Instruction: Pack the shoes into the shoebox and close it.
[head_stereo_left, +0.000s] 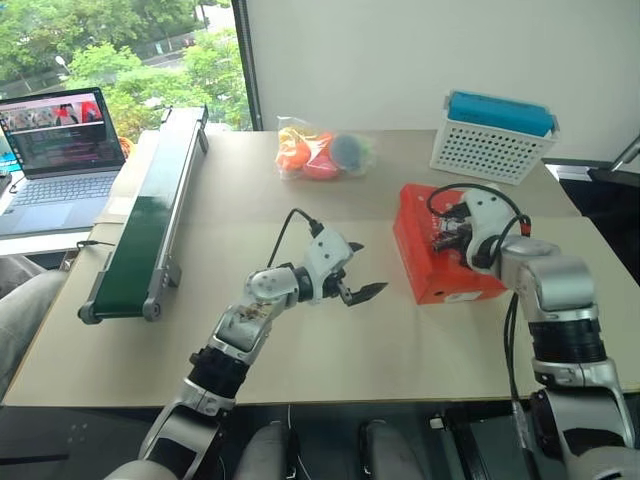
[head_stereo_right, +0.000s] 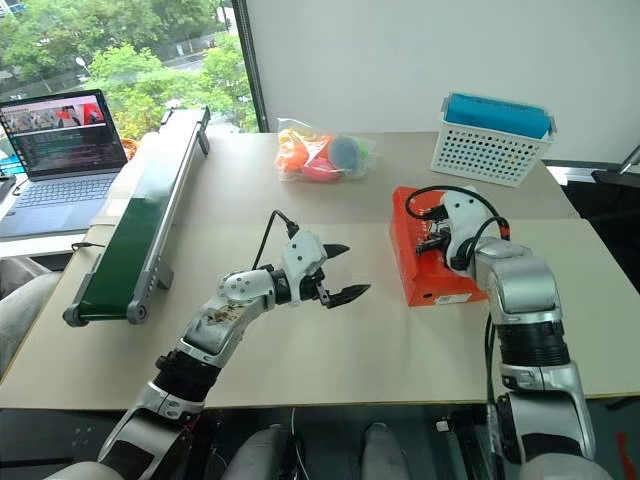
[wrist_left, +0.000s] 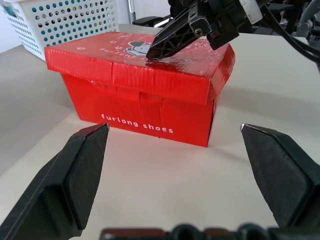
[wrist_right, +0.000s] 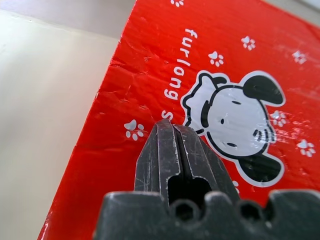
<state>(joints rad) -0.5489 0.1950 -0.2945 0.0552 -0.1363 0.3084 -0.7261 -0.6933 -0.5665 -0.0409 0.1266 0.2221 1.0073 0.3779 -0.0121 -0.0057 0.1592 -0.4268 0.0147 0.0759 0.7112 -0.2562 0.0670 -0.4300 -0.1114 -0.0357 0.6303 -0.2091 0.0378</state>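
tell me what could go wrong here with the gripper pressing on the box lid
The right gripper is shut, its tip on the shoebox lid near one edge; pushing there could tip or slide the light box across the table rather than seat the lid. The lid's cardboard already looks creased, so more pressure may dent it. The left gripper hangs open, apart from the box, so nothing braces it.

— How do we hold our left gripper (head_stereo_left: 356, 270)?

— Level, arm bent across our front, its two black fingers (wrist_left: 80, 175) spread wide with nothing between the jaws.

— And our right gripper (wrist_left: 156, 51)?

— Arm stretched forward, wrist angled down, fingers (wrist_right: 172, 150) pressed flat together, their tips resting on the shoebox (wrist_left: 150, 100) lid.
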